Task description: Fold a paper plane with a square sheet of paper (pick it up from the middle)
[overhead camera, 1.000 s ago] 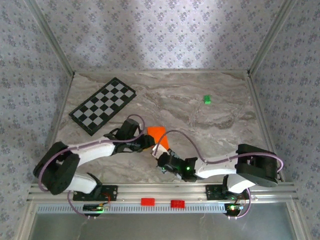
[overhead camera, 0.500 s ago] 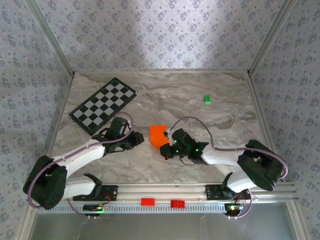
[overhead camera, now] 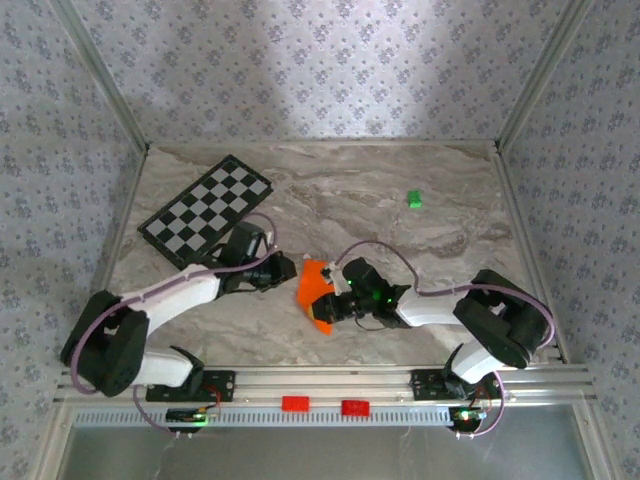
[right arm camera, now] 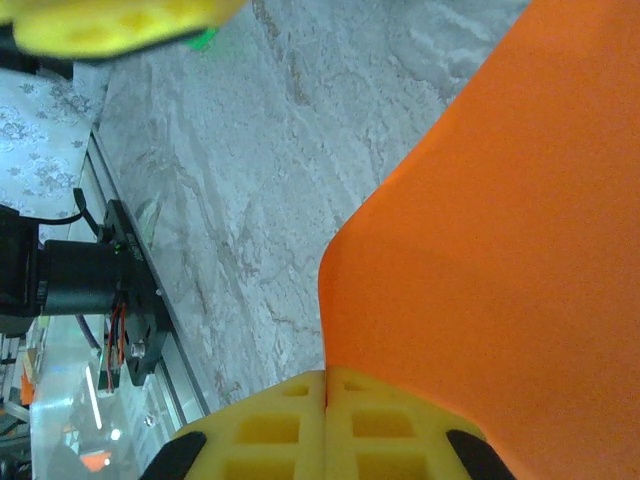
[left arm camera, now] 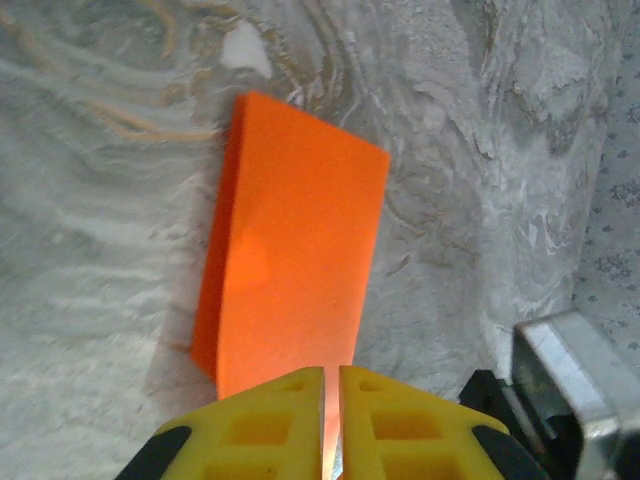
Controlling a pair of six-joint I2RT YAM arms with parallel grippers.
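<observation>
The square sheet of paper (overhead camera: 314, 287) is bright orange, folded into a narrower strip, and held just above the marble table between both arms. My left gripper (overhead camera: 291, 268) comes at its left end. In the left wrist view the yellow fingers (left arm camera: 331, 374) stand almost together, with the paper (left arm camera: 295, 270) running into the thin gap between them. My right gripper (overhead camera: 333, 306) holds the strip's near right end. Its jaws (right arm camera: 326, 376) are pressed tight at the paper's edge (right arm camera: 500, 220).
A black-and-white checkered board (overhead camera: 207, 210) lies at the back left. A small green block (overhead camera: 413, 199) sits at the back right. Two red blocks (overhead camera: 296, 403) rest on the front rail. Side walls close in the table.
The left gripper has risen a little and its jaws have nearly closed. The right gripper has turned in place with the paper, which now tilts down toward the front.
</observation>
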